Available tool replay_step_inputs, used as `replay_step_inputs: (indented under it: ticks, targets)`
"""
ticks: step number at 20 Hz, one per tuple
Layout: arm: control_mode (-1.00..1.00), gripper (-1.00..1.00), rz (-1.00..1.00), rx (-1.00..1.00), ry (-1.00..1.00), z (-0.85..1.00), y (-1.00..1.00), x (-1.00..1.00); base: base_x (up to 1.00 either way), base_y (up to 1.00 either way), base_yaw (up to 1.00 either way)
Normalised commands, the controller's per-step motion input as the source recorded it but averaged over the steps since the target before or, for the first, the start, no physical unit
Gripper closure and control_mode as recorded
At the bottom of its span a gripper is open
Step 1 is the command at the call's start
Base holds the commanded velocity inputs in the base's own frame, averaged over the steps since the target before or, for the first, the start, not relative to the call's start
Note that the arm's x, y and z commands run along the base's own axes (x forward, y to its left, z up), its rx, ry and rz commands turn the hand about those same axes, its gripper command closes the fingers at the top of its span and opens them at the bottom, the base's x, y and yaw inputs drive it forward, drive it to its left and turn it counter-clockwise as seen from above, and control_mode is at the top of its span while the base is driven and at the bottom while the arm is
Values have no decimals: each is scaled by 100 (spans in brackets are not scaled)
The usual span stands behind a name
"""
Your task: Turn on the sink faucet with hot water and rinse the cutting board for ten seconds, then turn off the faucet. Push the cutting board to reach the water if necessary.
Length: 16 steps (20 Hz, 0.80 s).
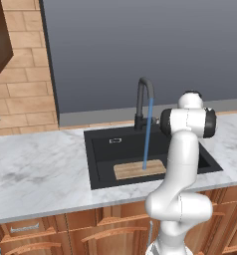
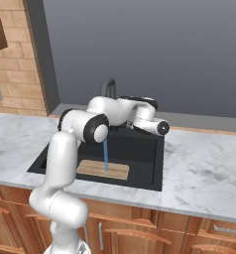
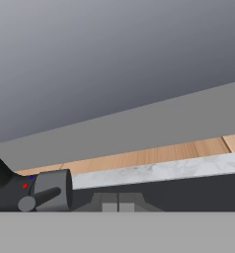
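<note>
Cutting board [image 1: 139,170] along sink [image 1: 101,164] front wall, water [image 1: 147,134] striking it, hand [image 3: 118,203] pressed together beside faucet [image 1: 143,102] lever.

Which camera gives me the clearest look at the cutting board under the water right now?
The left base view: the cutting board lies unobstructed on the sink floor, with the water landing on it. In the right base view the board shows too, but the arm covers its left end. The hand view looks at the faucet's base and lever instead.
</note>
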Motion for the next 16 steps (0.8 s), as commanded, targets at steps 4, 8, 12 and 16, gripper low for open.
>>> replay_step_inputs:
  ticks: [4, 8, 12, 16]
  targets:
    - [-100, 100, 0, 0, 0, 0, 0, 0, 0, 0, 0]
    - [-100, 100, 0, 0, 0, 0, 0, 0, 0, 0, 0]
    - [-100, 100, 0, 0, 0, 0, 0, 0, 0, 0, 0]
    - [-100, 100, 0, 0, 0, 0, 0, 0, 0, 0, 0]
